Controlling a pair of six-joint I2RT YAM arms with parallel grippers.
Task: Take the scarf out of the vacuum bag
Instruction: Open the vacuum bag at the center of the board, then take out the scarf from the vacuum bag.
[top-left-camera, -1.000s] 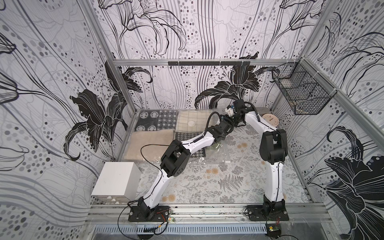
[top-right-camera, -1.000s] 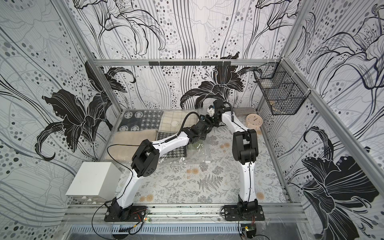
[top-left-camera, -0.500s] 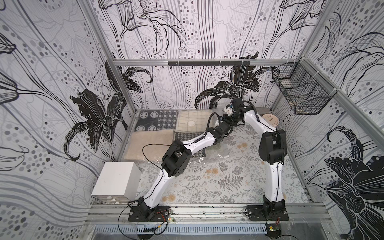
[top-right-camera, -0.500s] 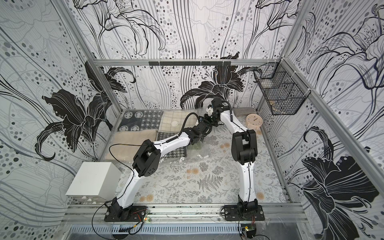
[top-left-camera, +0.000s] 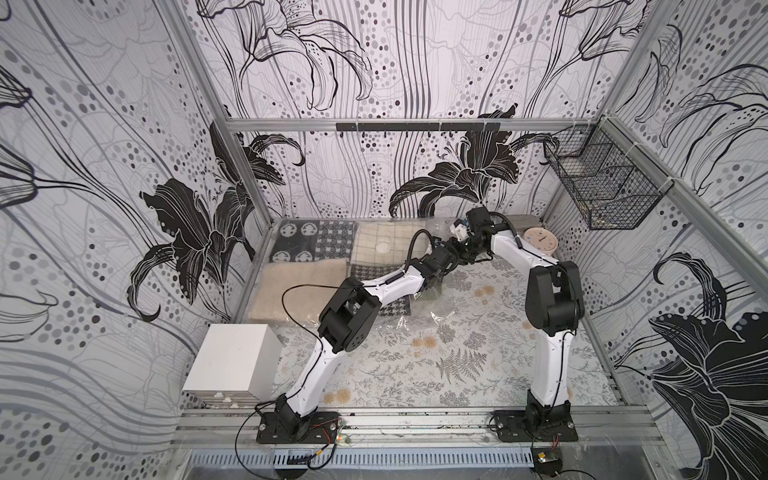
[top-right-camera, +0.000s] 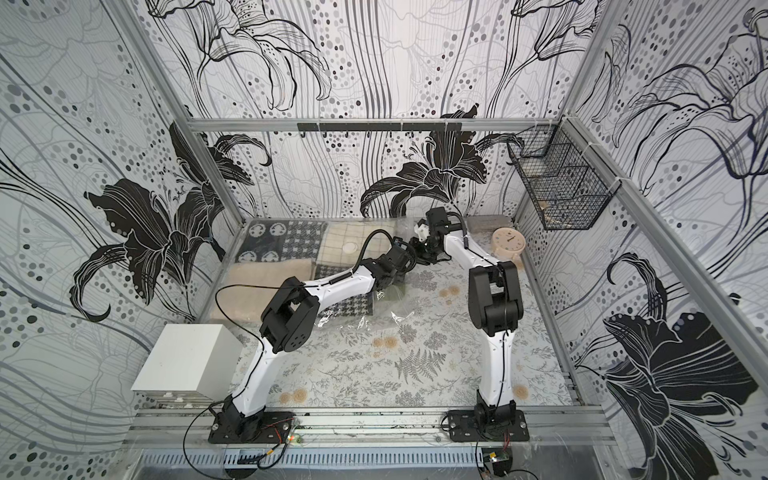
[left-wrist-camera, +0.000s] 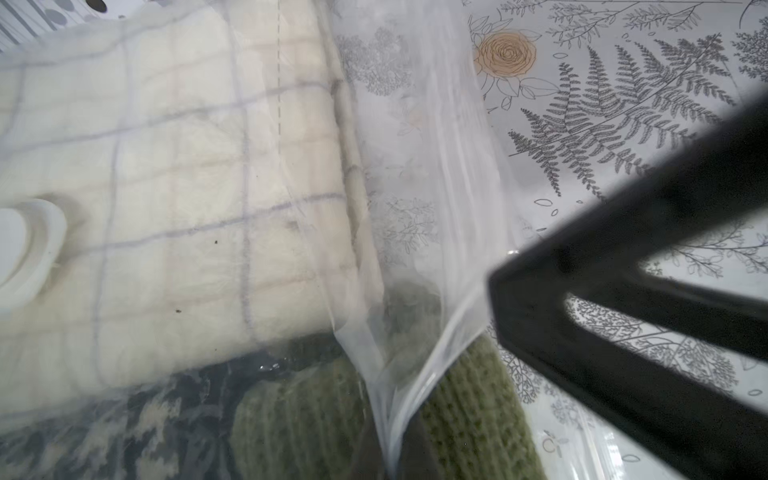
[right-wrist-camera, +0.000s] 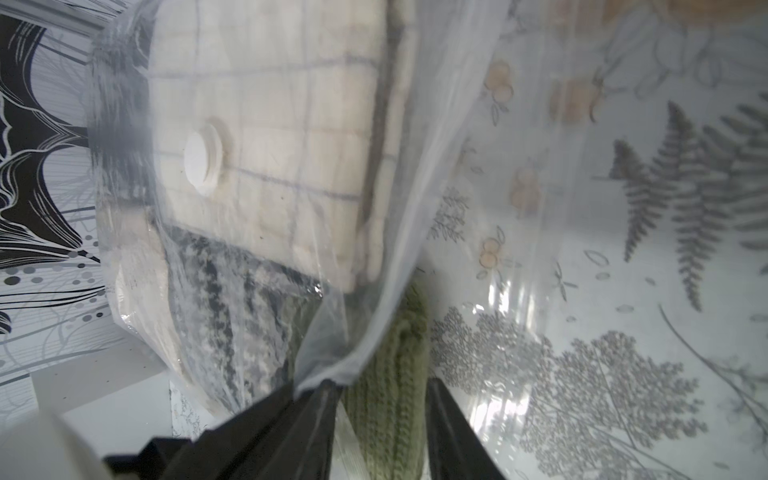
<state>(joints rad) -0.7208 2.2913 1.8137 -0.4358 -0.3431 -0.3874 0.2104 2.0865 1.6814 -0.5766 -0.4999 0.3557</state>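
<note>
Left claw (top-left-camera: 456, 248) has pinched the vacuum bag (left-wrist-camera: 419, 199) above floral tabletop (top-left-camera: 457, 368); right claw (right-wrist-camera: 380, 386) has parted.

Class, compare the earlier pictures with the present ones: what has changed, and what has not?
The left gripper has shut on the film of the vacuum bag; the right gripper has opened, the green scarf between its jaws. Everything else stays put.

Place: you are working in a robot test cell in a lab.
Frame: bare aluminium rails (top-left-camera: 291, 124) box you in.
Walls: printed lily panels (top-left-camera: 104, 174).
Arms: left arm (top-left-camera: 324, 361) and right arm (top-left-camera: 548, 365), bolted to the front rail (top-left-camera: 415, 420).
Wiring: slotted cable duct (top-left-camera: 374, 459) along the front.
</note>
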